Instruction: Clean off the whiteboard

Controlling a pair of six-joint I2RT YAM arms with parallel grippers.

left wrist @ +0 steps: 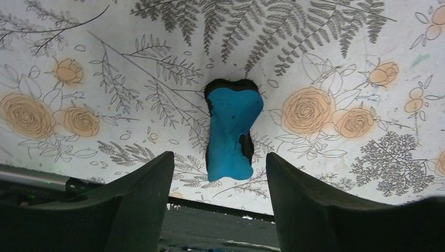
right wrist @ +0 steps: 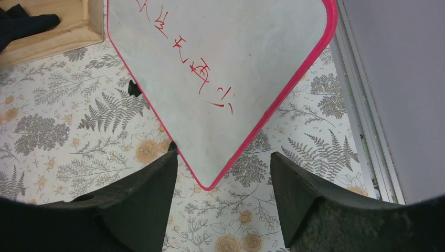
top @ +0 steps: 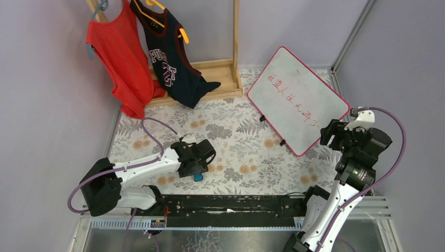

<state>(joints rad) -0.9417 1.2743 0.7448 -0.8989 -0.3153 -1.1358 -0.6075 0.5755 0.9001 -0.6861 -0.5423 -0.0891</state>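
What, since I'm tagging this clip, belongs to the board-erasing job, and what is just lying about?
For the job:
large white rectangular whiteboard with pink-red frame and red writing
small blue eraser on the floral cloth

Lying about:
red sleeveless top
dark navy jersey
wooden clothes rack

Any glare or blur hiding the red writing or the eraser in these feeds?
Top external: even light, no glare on the whiteboard, writing small. Right wrist: writing crisp. Left wrist: blue eraser sharp, evenly lit.
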